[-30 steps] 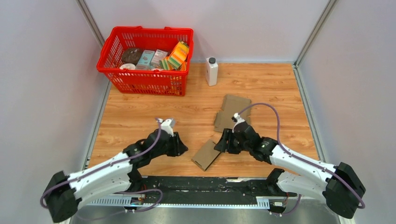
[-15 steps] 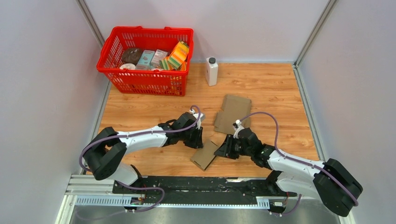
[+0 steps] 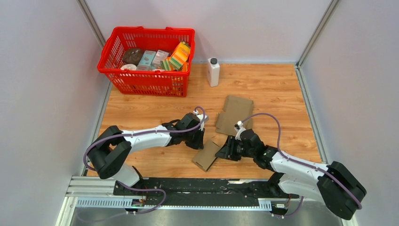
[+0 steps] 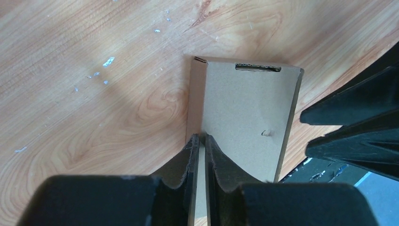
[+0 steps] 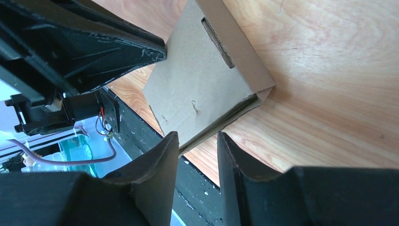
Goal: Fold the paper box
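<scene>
The paper box (image 3: 206, 156) is a small brown cardboard piece, folded flat, lying near the table's front edge. In the left wrist view the paper box (image 4: 244, 108) shows a slot near its far end. My left gripper (image 4: 201, 136) is shut on the thin left edge of that panel. From above, the left gripper (image 3: 200, 140) sits at the box's far left corner and the right gripper (image 3: 225, 150) at its right side. My right gripper (image 5: 197, 136) stands open, with the near corner of the paper box (image 5: 202, 84) just past its fingertips.
A larger flat cardboard sheet (image 3: 234, 114) lies just beyond the right gripper. A red basket (image 3: 141, 74) of groceries stands at the back left and a white bottle (image 3: 213, 71) beside it. The black mounting rail (image 3: 202, 186) runs directly below the box.
My left arm has swung right, from left of the box to its far left corner, and its jaws have closed on the edge. The right gripper has dropped slightly toward the front edge.
</scene>
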`<act>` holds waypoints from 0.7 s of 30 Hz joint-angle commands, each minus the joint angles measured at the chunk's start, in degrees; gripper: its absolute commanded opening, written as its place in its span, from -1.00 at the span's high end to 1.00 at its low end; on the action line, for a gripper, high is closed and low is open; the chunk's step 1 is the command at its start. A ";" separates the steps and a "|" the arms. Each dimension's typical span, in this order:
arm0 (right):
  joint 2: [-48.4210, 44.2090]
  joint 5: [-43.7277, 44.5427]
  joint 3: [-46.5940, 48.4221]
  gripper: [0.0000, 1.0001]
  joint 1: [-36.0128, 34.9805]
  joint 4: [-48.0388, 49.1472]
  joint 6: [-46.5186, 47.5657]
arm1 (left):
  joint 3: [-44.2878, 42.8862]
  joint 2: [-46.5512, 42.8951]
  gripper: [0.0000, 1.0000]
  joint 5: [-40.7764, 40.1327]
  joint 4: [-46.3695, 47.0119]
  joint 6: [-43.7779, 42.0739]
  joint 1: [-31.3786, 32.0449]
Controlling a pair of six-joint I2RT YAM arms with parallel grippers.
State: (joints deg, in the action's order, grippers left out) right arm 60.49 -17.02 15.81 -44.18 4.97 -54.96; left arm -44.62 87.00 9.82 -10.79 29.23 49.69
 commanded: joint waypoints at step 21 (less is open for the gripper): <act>4.90 -3.29 -0.34 -0.40 1.56 10.14 -4.10 | 12.01 0.89 0.75 0.28 7.97 1.44 -7.77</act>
State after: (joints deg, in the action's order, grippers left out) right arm 64.97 -19.62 15.77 -42.78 9.17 -57.82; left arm -36.14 85.82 17.96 3.33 33.19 43.46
